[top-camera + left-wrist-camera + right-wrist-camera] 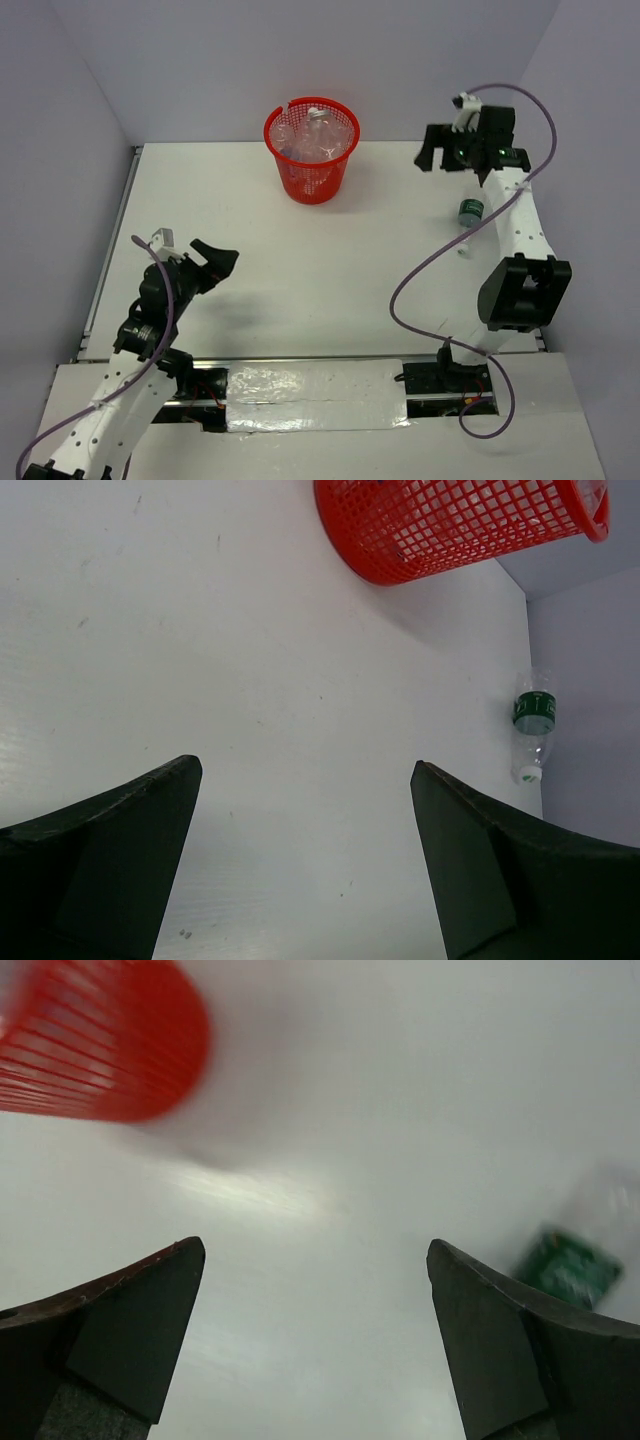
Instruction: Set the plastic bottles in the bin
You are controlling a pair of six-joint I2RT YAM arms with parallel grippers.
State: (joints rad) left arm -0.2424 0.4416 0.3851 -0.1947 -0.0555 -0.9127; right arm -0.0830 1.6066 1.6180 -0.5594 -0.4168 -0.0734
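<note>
- Red mesh bin: several clear bottles inside, done.
- Still to do: green-label bottle, lying right of bin, well apart.
- Right gripper, right of bin: jaws wide, empty.
- Left gripper, near-left of bin: same.

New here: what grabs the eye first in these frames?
The bright red mesh bin at the far edge of the table, clear plastic bottles inside. One green-labelled bottle lies at the table's right side. The left claw and right claw are open, empty.
</note>
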